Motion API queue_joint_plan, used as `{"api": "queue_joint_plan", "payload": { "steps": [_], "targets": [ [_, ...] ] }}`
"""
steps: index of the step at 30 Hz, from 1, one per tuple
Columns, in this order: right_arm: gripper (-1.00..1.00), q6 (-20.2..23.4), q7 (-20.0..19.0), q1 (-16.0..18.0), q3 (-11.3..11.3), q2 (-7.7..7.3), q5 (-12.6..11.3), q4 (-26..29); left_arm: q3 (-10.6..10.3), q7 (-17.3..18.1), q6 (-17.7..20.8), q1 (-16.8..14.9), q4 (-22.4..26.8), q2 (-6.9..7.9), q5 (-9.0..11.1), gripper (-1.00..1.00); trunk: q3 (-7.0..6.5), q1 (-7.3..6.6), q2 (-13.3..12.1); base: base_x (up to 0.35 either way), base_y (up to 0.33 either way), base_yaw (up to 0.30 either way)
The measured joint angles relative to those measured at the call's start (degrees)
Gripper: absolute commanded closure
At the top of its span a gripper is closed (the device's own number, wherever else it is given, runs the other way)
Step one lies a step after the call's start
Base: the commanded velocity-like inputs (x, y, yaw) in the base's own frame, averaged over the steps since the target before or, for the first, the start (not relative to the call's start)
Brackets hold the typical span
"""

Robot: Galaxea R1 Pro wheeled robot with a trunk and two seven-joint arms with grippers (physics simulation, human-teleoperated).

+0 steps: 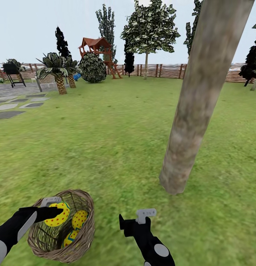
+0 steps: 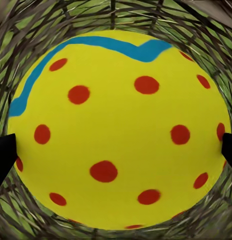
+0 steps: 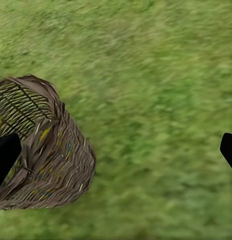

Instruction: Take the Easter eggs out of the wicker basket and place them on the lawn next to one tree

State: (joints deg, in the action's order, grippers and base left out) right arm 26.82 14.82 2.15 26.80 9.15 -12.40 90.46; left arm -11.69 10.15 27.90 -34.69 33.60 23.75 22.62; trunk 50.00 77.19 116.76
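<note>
Reaching down into the wicker basket [image 1: 61, 229], left gripper [image 1: 56, 212] pinching one Easter egg [image 1: 57, 215] above two others, right gripper [image 1: 137, 218] spread wide over open lawn [image 1: 117, 147], tree [image 1: 201, 99] just beyond.

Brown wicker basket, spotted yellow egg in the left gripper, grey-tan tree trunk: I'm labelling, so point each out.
Brown wicker basket [image 1: 85, 236]: head view, woven outer wall.
Spotted yellow egg [image 2: 121, 132]: left wrist view, shell's middle.
Grey-tan tree trunk [image 1: 194, 111]: head view, mid-trunk bark.
</note>
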Motion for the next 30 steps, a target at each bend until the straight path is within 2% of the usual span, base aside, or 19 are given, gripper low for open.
{"api": "queue_joint_plan", "payload": {
  "steps": [14, 19, 30],
  "targets": [
    [-1.0, 0.6, -0.2, 0.0, -0.1, -0.09, 0.0, 0.2, 0.1, 0.0, 2.2, 0.0, 0.0, 0.26, 0.0, 1.0, -2.51, -3.08, -5.6, 0.0, 0.0, 0.0],
    [-1.0, 0.6, -0.2, 0.0, -0.1, -0.09, 0.0, 0.1, 0.0, -0.1, 2.9, 0.0, 2.2, 0.28, 0.0, 1.0, -3.41, -4.17, -7.6, 0.0, 0.0, 0.0],
    [-1.0, 0.6, -0.2, 0.0, 0.0, -0.01, 0.0, 0.0, -0.1, -0.2, 4.0, 0.0, 2.5, 0.35, -0.1, 1.0, -5.39, -6.59, -12.0, 0.0, 0.0, 0.0]
  ]
}}
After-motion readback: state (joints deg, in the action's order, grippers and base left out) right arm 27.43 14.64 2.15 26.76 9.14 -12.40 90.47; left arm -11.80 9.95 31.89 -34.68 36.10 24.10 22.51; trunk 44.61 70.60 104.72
